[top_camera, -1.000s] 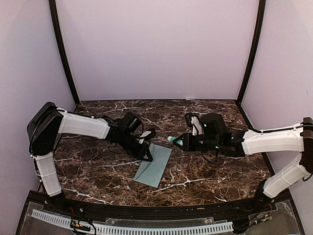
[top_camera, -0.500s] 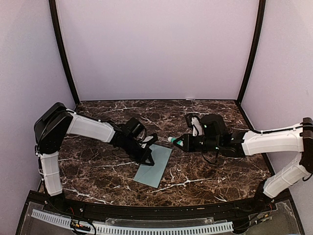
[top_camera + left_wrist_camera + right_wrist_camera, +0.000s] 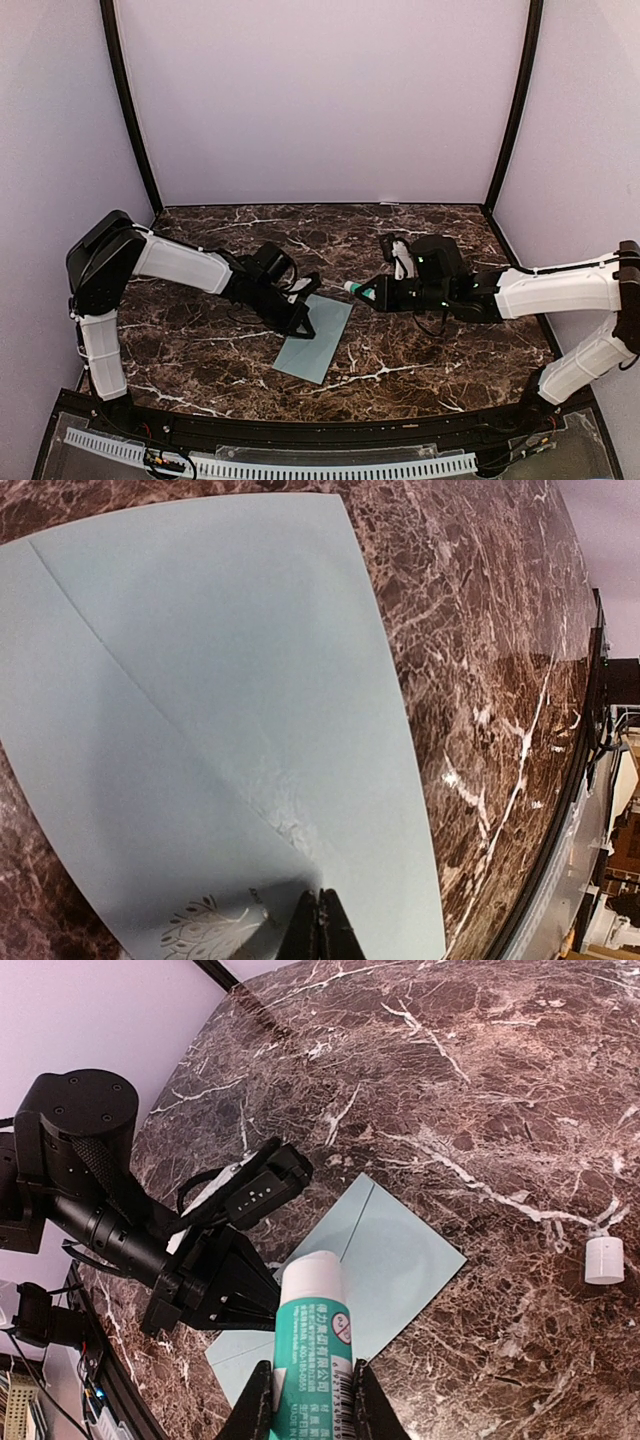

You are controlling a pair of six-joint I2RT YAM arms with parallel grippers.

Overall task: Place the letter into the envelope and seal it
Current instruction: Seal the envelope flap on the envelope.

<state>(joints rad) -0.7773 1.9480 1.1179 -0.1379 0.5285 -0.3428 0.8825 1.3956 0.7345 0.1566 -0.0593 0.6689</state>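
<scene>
The envelope [image 3: 316, 338] lies flat on the surface [image 3: 430, 350], about midway between the two arms. It is a pale teal oblong of thin matte paper with crisp straight edges. In the left wrist view its pointed flap is folded down, and the creases run toward a faint printed tree emblem [image 3: 200, 925]. The left pincer [image 3: 318, 930] has its jaws pressed together, with the tips bearing on the paper near the flap's point and pinching nothing. The letter is nowhere to be seen. It is most likely already inside, though the closed flap hides that.

The right pincer [image 3: 312, 1410] pinches a glue stick [image 3: 315, 1325], a hard, smooth cylinder with a green-and-white label and a bared white tip. It is held up off the surface near the envelope's far corner. The stick's small white cap [image 3: 604, 1260] stands alone on the surface, well apart.

The envelope looks light and limp, and it should skate easily on the glossy, white-veined brown marble. Flat downward pressure near the flap's point probably suits it better than a pinch. To lift it, the place to take hold would be a free edge or corner. The flap will hinge along its crease, and dragging the tips across it could wrinkle the paper.
</scene>
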